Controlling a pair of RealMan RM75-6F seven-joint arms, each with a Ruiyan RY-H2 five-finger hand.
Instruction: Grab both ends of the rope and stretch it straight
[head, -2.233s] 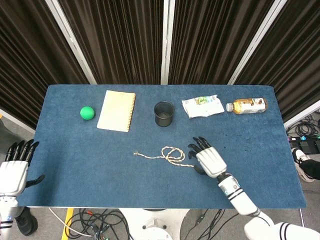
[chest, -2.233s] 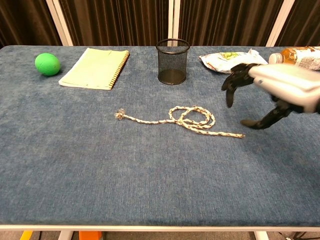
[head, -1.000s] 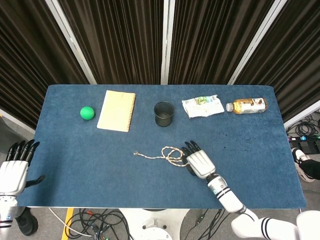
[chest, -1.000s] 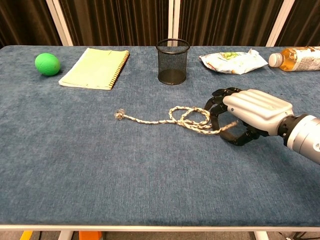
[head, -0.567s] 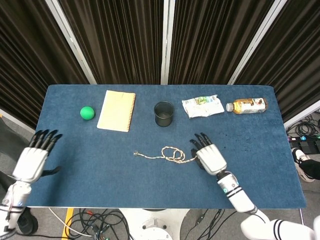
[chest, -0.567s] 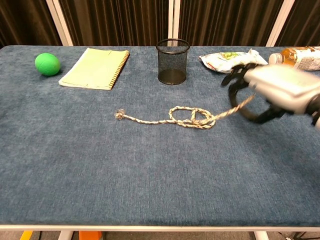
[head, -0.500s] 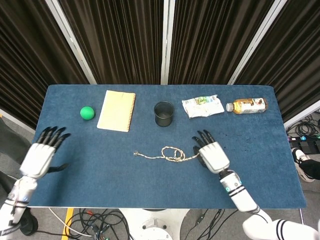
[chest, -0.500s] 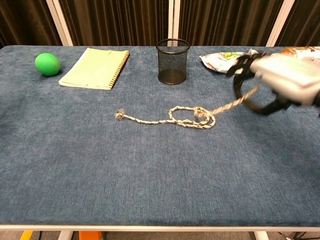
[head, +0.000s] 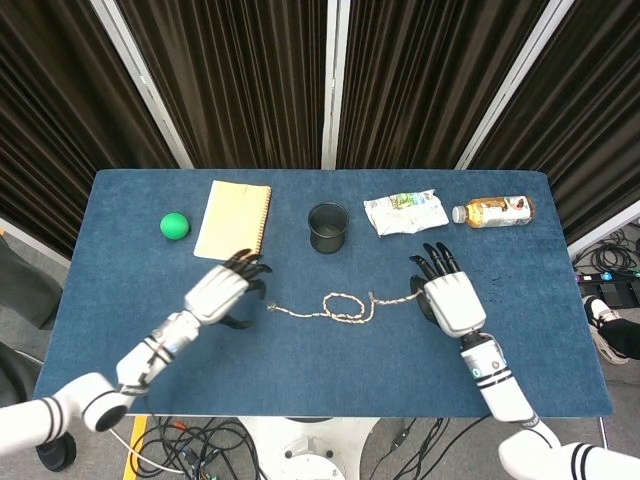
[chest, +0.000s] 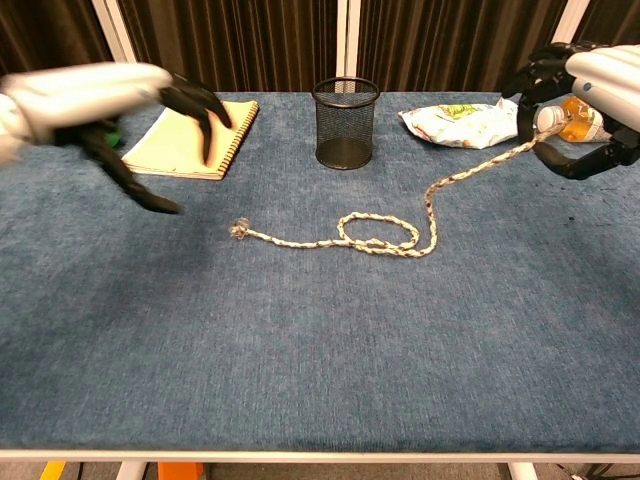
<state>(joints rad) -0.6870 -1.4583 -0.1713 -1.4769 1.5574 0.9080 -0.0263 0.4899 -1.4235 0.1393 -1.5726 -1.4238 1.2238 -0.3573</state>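
Right hand pinches one end of the rope, lifted off the table; the looped middle and frayed far end lie flat. Left hand, fingers spread and empty, hovers near that end.

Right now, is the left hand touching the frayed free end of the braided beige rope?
Apart. In the chest view the left hand hovers open above the table, and bare blue cloth shows between its fingertips and the rope's frayed end.
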